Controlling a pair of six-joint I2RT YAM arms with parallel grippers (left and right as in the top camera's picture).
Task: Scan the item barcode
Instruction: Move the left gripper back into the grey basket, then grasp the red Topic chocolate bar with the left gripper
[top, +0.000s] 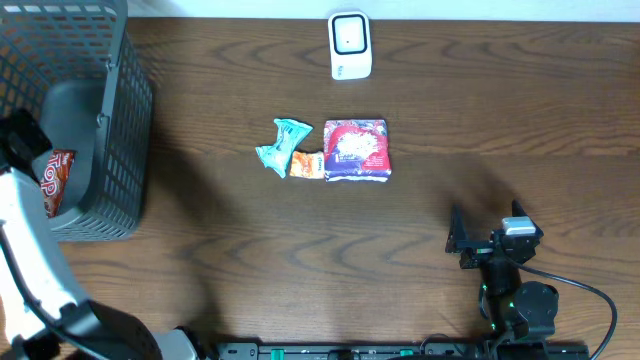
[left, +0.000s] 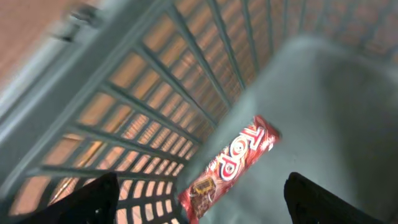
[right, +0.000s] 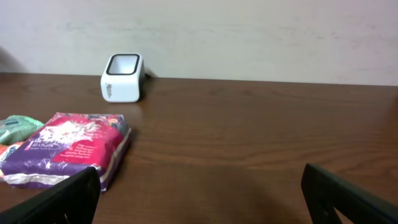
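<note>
Left gripper (left: 205, 202) is hovering, spread wide and empty, over the grey plastic mesh basket (top: 120, 120).
A red foil snack bar (left: 233, 168) is lying inside; right gripper (right: 202, 196) is gaping empty.

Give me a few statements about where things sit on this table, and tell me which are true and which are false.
1. The red snack bar lies inside the grey basket. True.
2. The white scanner sits inside the basket. False: it stands on the bare table, well away from the basket.
3. The right fingers hold the purple pack. False: they stand wide open and empty, and the pack lies on the table.
4. An orange packet lies between the teal packet and the purple pack. True.
</note>
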